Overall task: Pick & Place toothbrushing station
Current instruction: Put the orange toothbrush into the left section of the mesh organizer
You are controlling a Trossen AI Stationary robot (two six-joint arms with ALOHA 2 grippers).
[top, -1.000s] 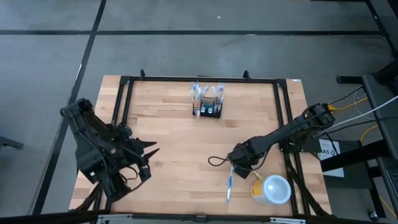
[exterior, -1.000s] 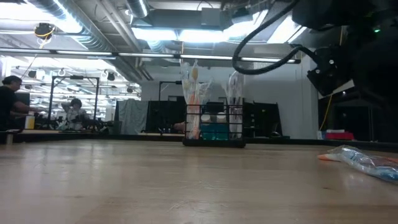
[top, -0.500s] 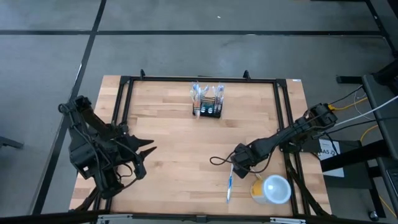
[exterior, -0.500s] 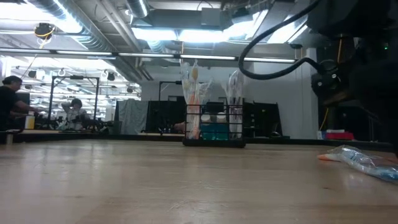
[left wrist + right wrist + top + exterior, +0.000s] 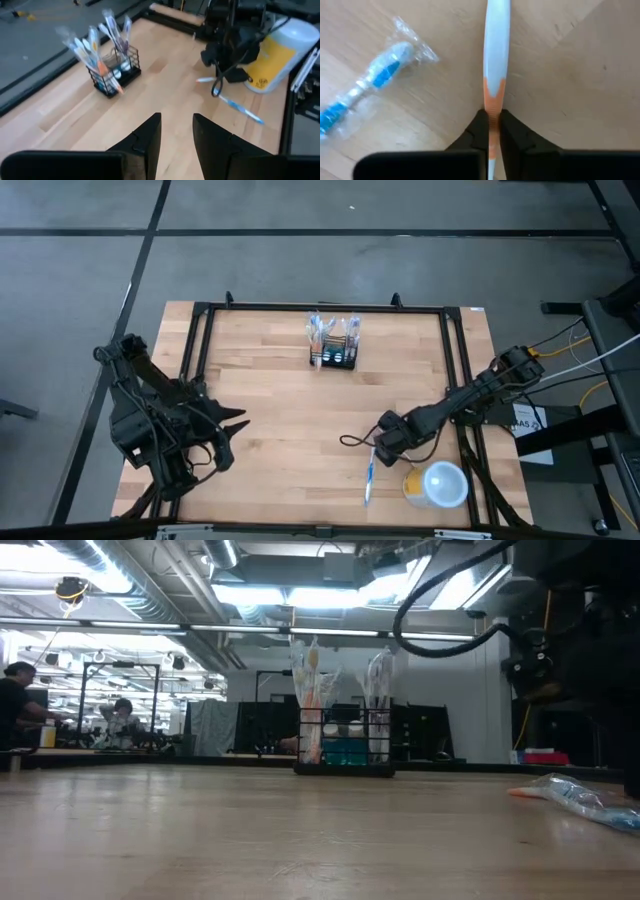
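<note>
The toothbrushing station point(image 5: 333, 345) stands at the table's point(image 5: 280, 430) far edge. The right end effector point(image 5: 491, 131) pinches a white-and-orange toothbrush point(image 5: 496, 55) lying flat beside a wrapped blue toothbrush point(image 5: 367, 82). Such a thin handle could slip when lifted. The left end effector point(image 5: 176, 131) waits part-open, well apart.

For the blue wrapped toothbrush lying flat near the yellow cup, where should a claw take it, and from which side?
Grip the blue wrapped toothbrush at mid-handle, coming straight down from above with the fingers across its narrow width. It lies flat on the table, long and slim, so only its sides offer purchase. Its crinkled clear wrapper may slip, so avoid the loose ends. The yellow cup stands close, which likely crowds any approach from that side.
</note>
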